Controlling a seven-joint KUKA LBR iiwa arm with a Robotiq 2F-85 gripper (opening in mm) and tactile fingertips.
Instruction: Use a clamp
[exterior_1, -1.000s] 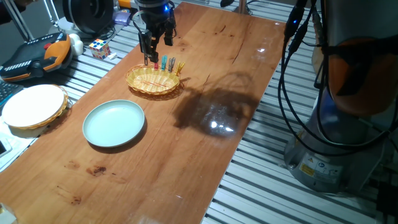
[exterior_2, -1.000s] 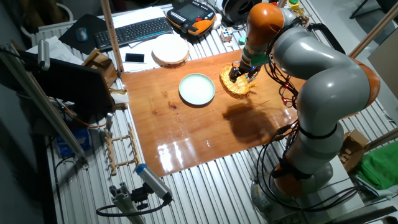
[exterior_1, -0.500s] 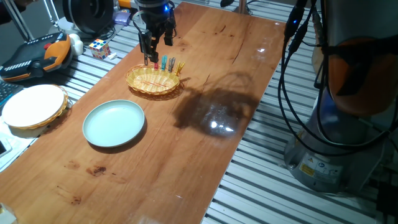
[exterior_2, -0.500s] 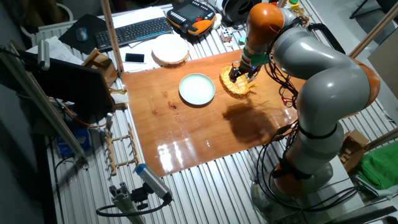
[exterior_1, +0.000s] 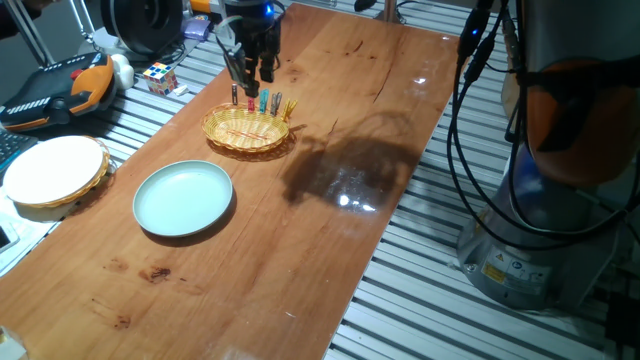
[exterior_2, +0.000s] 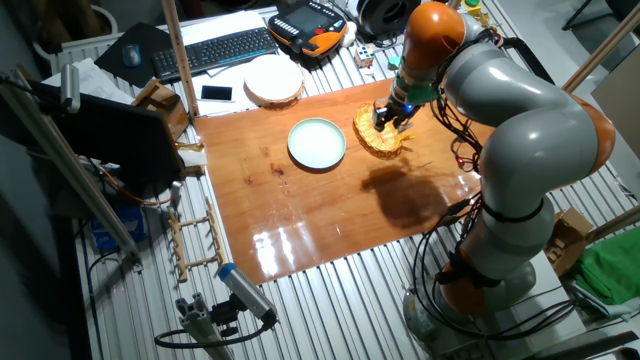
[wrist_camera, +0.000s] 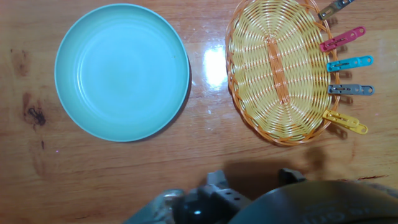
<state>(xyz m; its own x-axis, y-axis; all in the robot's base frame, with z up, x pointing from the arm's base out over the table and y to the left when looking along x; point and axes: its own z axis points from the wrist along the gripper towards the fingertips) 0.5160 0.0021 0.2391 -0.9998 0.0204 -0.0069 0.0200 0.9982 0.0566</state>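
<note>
The yellow clamp (wrist_camera: 345, 121) is clipped on the rim of the wicker basket (wrist_camera: 249, 93), last in a row with a grey, a pink, a blue and another grey peg. In one fixed view the yellow clamp (exterior_1: 289, 106) stands at the right end of that row on the basket's (exterior_1: 245, 131) far rim. My gripper (exterior_1: 250, 78) hangs high over the table, with its two fingers apart and nothing between them. It also shows in the other fixed view (exterior_2: 386, 116). The hand view shows the fingertips at its bottom edge.
A pale green plate (exterior_1: 183, 198) lies on the wooden table in front of the basket; it also shows in the hand view (wrist_camera: 121, 71). A round white-topped box (exterior_1: 55, 170), a Rubik's cube (exterior_1: 160, 76) and an orange-black pendant (exterior_1: 60, 90) lie off the table's left edge.
My gripper has partly closed and turned slightly. All pegs stay clipped on the basket rim.
</note>
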